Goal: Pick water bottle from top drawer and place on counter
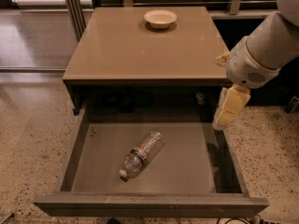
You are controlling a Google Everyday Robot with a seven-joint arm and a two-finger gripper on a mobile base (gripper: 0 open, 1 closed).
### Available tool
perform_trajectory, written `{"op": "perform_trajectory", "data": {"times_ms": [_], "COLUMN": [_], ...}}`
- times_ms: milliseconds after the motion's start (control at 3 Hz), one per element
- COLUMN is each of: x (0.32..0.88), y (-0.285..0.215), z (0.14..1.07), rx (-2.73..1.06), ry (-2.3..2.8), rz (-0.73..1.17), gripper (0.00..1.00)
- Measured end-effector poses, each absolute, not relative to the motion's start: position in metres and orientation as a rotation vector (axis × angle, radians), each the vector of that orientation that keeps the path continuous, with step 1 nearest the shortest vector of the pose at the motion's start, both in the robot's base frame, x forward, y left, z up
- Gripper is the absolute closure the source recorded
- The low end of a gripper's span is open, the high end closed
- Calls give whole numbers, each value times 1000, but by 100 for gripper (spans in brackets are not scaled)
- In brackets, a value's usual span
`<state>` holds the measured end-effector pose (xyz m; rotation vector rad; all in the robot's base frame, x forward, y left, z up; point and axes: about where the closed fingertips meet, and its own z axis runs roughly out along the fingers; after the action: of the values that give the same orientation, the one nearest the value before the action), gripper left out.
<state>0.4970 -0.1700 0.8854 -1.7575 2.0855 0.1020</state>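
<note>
Currently water bottle (141,154) lies on its side mid top drawer (154,204), cap toward front-left — likely light, crinkly, slippery (grip across label band). Hand (230,108) off tabletop (140,50) front-right corner — open.

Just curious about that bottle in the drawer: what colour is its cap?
White cap, camera view; the gripper hangs over the right of the top drawer.

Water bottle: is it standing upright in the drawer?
No, the water bottle lies on its side in the top drawer; the gripper hovers over its right wall.
</note>
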Motion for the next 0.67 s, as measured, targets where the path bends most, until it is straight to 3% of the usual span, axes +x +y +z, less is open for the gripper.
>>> {"op": "perform_trajectory", "data": {"times_ms": [667], "x": [509], "y": [-142], "z": [827], "rx": [-1907], "ry": [1934], "rz": [96], "gripper": [0]}}
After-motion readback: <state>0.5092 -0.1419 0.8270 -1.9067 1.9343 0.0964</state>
